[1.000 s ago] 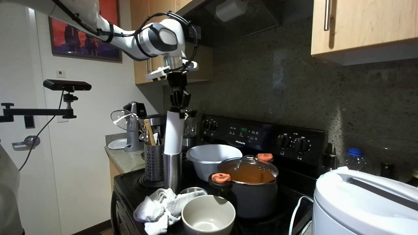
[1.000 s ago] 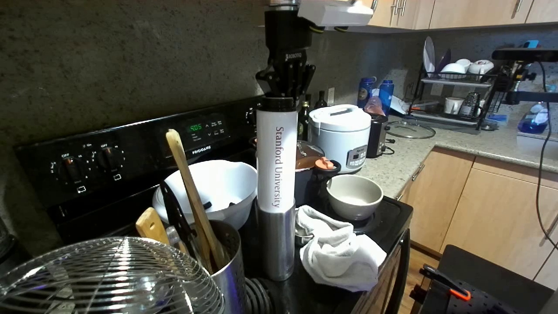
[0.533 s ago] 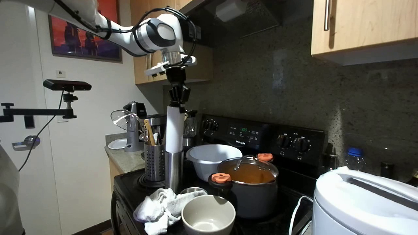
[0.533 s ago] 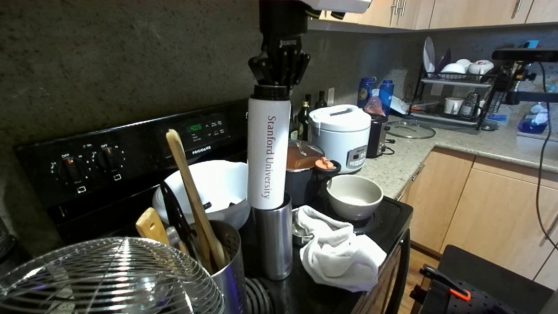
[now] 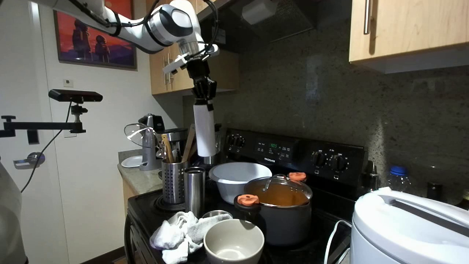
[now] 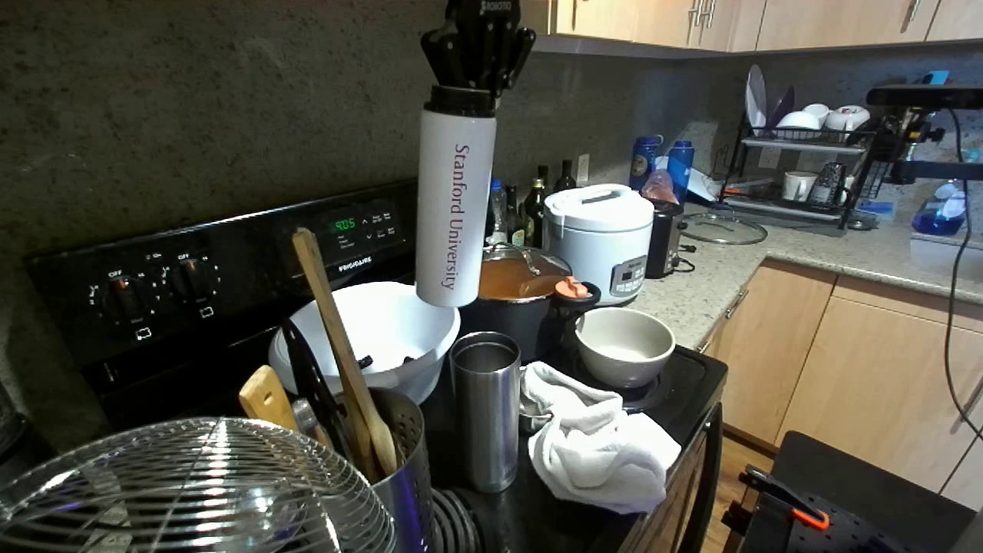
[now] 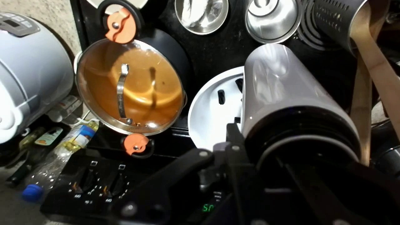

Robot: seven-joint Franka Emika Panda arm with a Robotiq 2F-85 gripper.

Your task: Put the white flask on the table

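The white flask (image 5: 204,130) is a slim white cylinder with a dark top; it also shows in an exterior view (image 6: 456,207) with red lettering. My gripper (image 5: 203,102) is shut on its dark top and holds it in the air, slightly tilted, its base above the rim of the steel canister (image 6: 486,422). In the wrist view one finger of the gripper (image 7: 265,150) lies outside the dark top; the other finger is too dark to make out fully. The table is the black cooktop (image 7: 215,51), below the flask. The flask stands apart from everything under it.
A white bowl (image 6: 384,307) stands below and beside the flask. A lidded pot (image 5: 285,223), a beige bowl (image 5: 234,253), a crumpled cloth (image 6: 607,461) and a utensil holder (image 5: 172,183) crowd the cooktop. A rice cooker (image 6: 599,238) stands beyond. The range hood (image 5: 263,25) hangs overhead.
My gripper has risen with the flask and moved toward the back of the stove. The flask's base has come up out of the steel canister, whose open top now shows. The flask tilts more.
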